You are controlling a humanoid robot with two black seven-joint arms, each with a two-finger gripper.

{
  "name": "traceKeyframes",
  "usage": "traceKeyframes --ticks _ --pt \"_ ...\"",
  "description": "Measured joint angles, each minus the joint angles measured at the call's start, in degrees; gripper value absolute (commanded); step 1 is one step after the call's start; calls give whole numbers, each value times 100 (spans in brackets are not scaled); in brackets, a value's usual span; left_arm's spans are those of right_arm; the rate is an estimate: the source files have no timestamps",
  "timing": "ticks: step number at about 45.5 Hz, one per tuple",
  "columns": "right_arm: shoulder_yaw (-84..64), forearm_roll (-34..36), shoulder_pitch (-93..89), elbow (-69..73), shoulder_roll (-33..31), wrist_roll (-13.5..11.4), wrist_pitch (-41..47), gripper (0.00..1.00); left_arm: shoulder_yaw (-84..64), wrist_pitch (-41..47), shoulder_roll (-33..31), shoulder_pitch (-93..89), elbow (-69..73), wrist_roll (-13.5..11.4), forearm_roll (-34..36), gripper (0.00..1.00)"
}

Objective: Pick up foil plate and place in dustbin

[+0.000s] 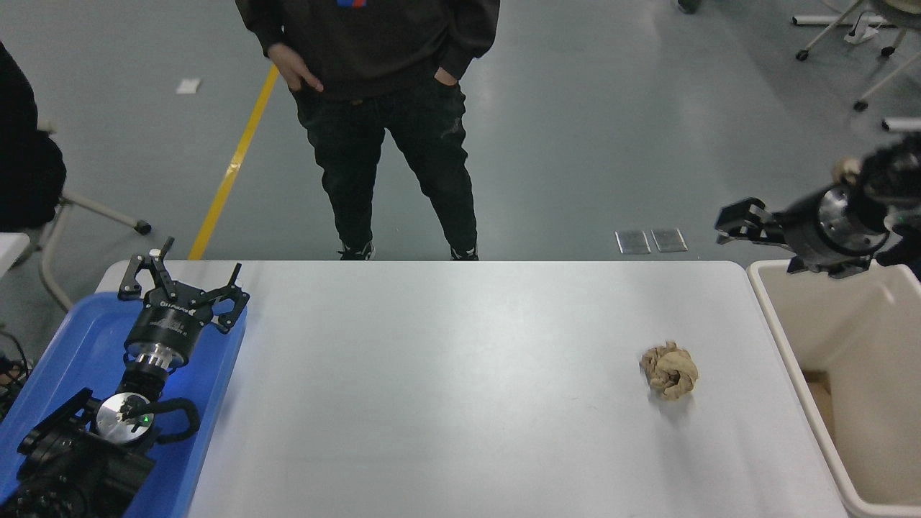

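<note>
No foil plate shows on the table or in the visible part of the dustbin; it is hidden or out of view. The dustbin [791, 345] is a large beige bin at the table's right end. My right gripper [741, 219] hangs in the air above the bin's far left corner, pointing left, with nothing visible in it. My left gripper [181, 277] is parked open and empty over the blue tray [72, 345] at the lower left.
A crumpled brown paper ball [669, 370] lies on the white table [446, 388] right of the middle. A brown patch [817, 392] shows inside the bin. A person [388, 122] stands at the far edge. Chairs stand on the floor behind.
</note>
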Motion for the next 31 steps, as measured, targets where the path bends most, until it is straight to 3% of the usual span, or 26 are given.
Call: traceKeyframes --ticks 8,17,31 --pt "-35 362 623 341 864 17 768 100 0 0 0 0 0 0 0 99" --pt "61 695 872 436 1448 27 1058 100 0 0 0 1 0 0 0 99" --pt "37 884 947 445 1756 33 1190 100 -7 0 0 6 0 -8 -7 99"
